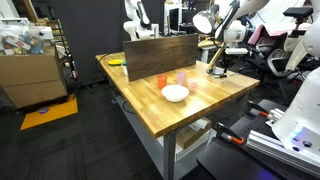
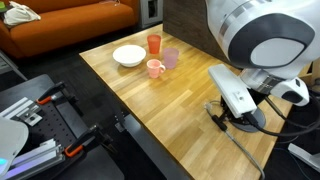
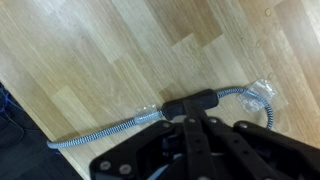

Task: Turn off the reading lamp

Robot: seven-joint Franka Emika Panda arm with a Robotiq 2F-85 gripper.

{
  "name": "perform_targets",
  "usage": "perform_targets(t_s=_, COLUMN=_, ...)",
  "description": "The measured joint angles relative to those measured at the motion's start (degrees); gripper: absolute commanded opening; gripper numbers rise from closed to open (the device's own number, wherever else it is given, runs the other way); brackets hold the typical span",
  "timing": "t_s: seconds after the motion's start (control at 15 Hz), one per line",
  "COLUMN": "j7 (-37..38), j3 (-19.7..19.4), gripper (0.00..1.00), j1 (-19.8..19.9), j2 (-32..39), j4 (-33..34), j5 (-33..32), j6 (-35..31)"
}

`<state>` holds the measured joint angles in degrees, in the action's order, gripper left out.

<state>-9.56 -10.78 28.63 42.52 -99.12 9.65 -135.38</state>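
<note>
The reading lamp stands at the far right corner of the table in an exterior view: silvery dome head [image 1: 203, 20], thin brass arm [image 1: 210, 45], dark base [image 1: 217, 71]. In the wrist view its braided cord [image 3: 100, 132] runs across the wood, with a black inline switch [image 3: 190, 103] on it. My gripper [image 3: 190, 122] is shut, and its joined fingertips sit right at the switch. Whether they press it I cannot tell. In an exterior view the arm [image 2: 262, 40] bends low over the table corner and hides most of the lamp.
A white bowl [image 1: 175, 93] [image 2: 128, 55] and three cups, orange [image 2: 154, 43], pink [image 2: 155, 68] and lilac [image 2: 170, 58], sit mid-table. A dark wooden board [image 1: 160, 50] stands behind them. Crumpled clear plastic [image 3: 262, 96] lies by the cord. The table edge is near the cord.
</note>
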Motion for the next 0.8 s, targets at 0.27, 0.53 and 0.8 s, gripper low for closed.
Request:
perform_targets(t_s=0.27, j7=0.0, j3=0.0, gripper=0.00, j1=0.0, j2=0.3, j4=0.0, j5=-0.1, j6=0.8)
perform_targets(t_s=0.53, j7=-0.1, j3=-0.1, gripper=0.00, j1=0.0, j2=0.6, j4=0.4, j5=-0.1, j6=0.8)
perform_targets(t_s=0.8, j7=-0.2, j3=0.0, gripper=0.00, j1=0.0, j2=1.2, j4=1.9, j5=-0.2, j6=1.1)
